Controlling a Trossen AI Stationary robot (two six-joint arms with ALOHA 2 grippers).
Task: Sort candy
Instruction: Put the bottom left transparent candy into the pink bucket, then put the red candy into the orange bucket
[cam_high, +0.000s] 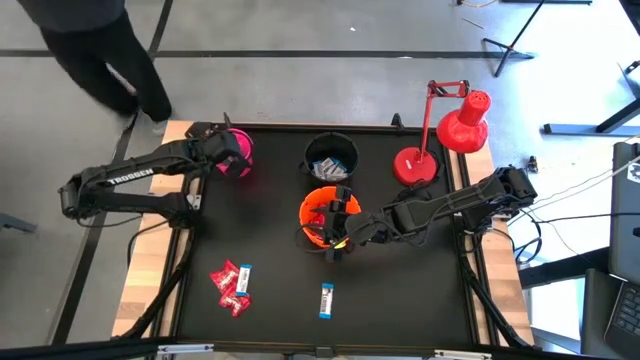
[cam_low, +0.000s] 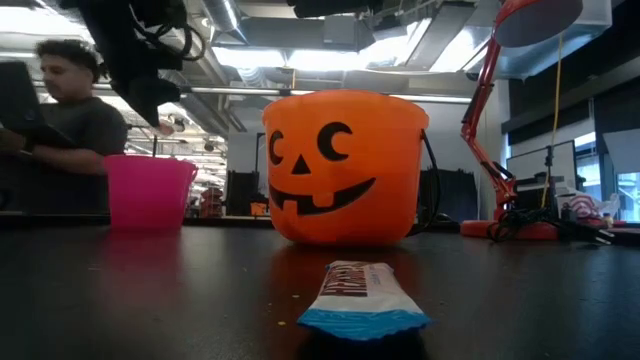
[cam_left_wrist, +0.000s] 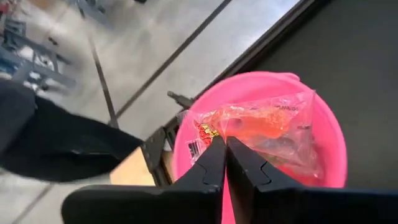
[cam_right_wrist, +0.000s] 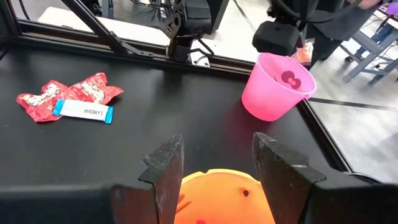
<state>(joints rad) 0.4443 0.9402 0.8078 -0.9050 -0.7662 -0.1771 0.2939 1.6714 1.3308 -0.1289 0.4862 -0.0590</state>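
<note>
My left gripper (cam_left_wrist: 224, 146) is shut on a candy, a clear packet with an orange-red filling (cam_left_wrist: 261, 121), and hangs over the pink bucket (cam_high: 236, 153) at the table's far left. My right gripper (cam_right_wrist: 217, 165) stands open above the orange pumpkin bucket (cam_high: 322, 215) at the table's middle, with nothing between its fingers. Red packets and a blue-and-white bar (cam_high: 232, 285) lie flat at the near left. Another blue-and-white bar (cam_high: 327, 300) lies near the front edge. The black bucket (cam_high: 331, 158) holds more wrapped pieces. My left gripper pinches the packet's printed end (cam_left_wrist: 210, 133) between its two fingertips. The fingers slant downward from the table's left side. The rest of the packet reaches out beyond the fingertips, over the pink bucket's mouth (cam_left_wrist: 323, 118). Whether it touches the rim, I cannot tell.
A red desk lamp (cam_high: 440, 135) stands at the far right, its base next to the black bucket. A person (cam_low: 60, 110) is beyond the table's far left corner. Bare black tabletop (cam_high: 410, 290) lies at the near right.
</note>
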